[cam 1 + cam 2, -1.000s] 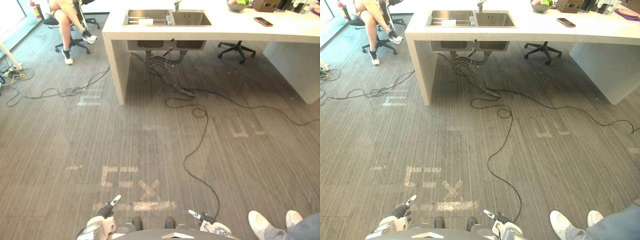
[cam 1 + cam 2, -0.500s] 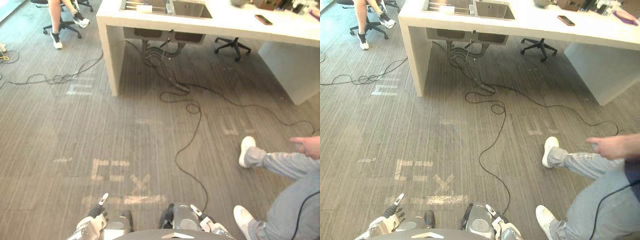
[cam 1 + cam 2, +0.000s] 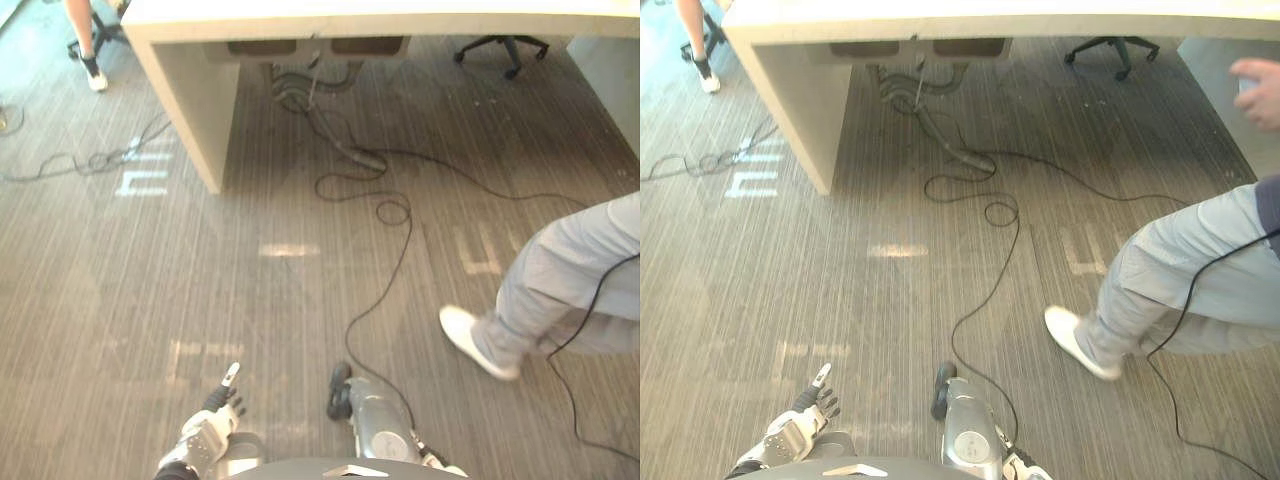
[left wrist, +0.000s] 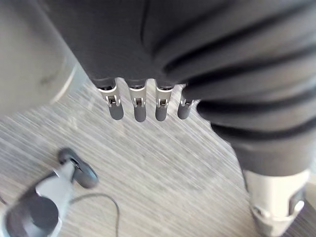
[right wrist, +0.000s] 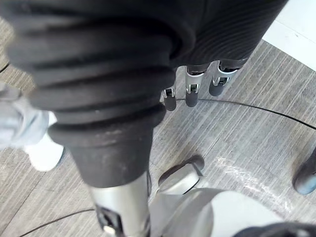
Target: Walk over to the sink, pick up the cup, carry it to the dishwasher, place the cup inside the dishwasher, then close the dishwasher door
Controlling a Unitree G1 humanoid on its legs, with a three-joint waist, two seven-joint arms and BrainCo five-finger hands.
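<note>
Walking has brought the counter (image 3: 300, 20) nearer, at 12 o'clock; a person (image 3: 560, 270) stepped in at 3. Left hand (image 3: 208, 434) and right hand (image 5: 191, 94) hang relaxed, empty; approach seems nearly done.

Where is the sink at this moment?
In the left eye view, the sink hangs at top centre under the white counter, above grey hoses.

One white counter (image 3: 185, 95), two office chairs (image 3: 503, 48) (image 3: 108, 30), two people (image 3: 560, 270) (image 3: 82, 18), two hands (image 3: 205, 437) (image 5: 191, 96)

Left hand (image 3: 205, 437) low at side, fingers (image 4: 139, 107) straight, empty. Right hand (image 5: 191, 95) low too; fingers apparently relaxed, holding nothing.
</note>
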